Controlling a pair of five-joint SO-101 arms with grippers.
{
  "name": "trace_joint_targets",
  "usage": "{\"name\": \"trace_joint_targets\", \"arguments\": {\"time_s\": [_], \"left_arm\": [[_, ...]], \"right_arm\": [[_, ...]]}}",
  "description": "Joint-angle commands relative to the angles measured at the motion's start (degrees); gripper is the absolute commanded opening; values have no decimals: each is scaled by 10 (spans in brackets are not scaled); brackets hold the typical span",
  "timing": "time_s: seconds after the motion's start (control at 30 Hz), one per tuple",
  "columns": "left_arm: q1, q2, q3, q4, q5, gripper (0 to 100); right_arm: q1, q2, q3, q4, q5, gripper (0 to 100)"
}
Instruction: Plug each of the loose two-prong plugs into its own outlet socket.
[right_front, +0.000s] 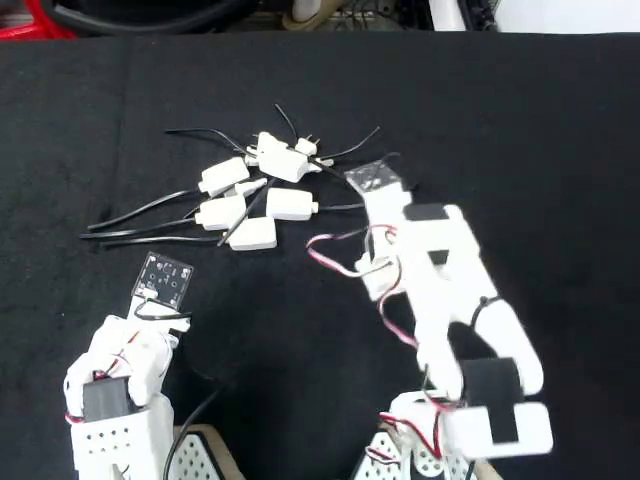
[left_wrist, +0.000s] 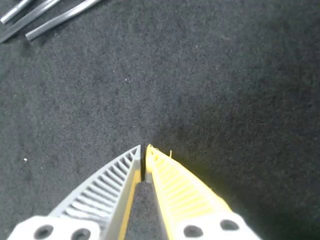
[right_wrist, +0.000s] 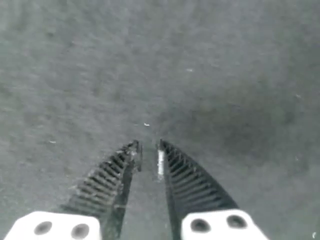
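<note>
Several white plugs and socket blocks (right_front: 255, 195) lie heaped at the table's middle back, with black cables (right_front: 140, 225) trailing to the left. One plug (right_front: 306, 147) at the far side of the heap shows its two prongs. My left gripper (right_front: 146, 323) (left_wrist: 145, 150) is at the front left, short of the heap, shut with nothing in it. Over bare cloth just right of the heap, my right gripper (right_front: 372, 180) (right_wrist: 147, 146) is open by a narrow gap and holds nothing.
A black cloth (right_front: 520, 150) covers the table. Grey-looking cable ends (left_wrist: 45, 17) lie ahead of the left gripper. Red and white wires (right_front: 345, 262) loop off the right arm. The cloth to the right and at the back is bare.
</note>
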Motion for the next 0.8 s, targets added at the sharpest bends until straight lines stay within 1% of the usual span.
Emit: {"name": "trace_joint_targets", "arguments": {"time_s": [0.0, 0.2, 0.4, 0.5, 0.63, 0.77], "left_arm": [[-7, -4, 10, 3, -4, 32], [-3, -4, 10, 3, -4, 32], [-2, -4, 9, -3, -5, 30], [-14, -4, -10, -4, -6, 32], [25, 0, -102, -35, -47, 33], [73, 40, -206, -69, -33, 37]], "right_arm": [[39, 45, -65, 33, -1, 113], [37, 74, -76, 10, 2, 70], [39, 73, -75, 8, 2, 71], [40, 73, -76, 12, 2, 71], [40, 73, -76, 22, 4, 74], [40, 73, -88, 44, 25, 74]]}}
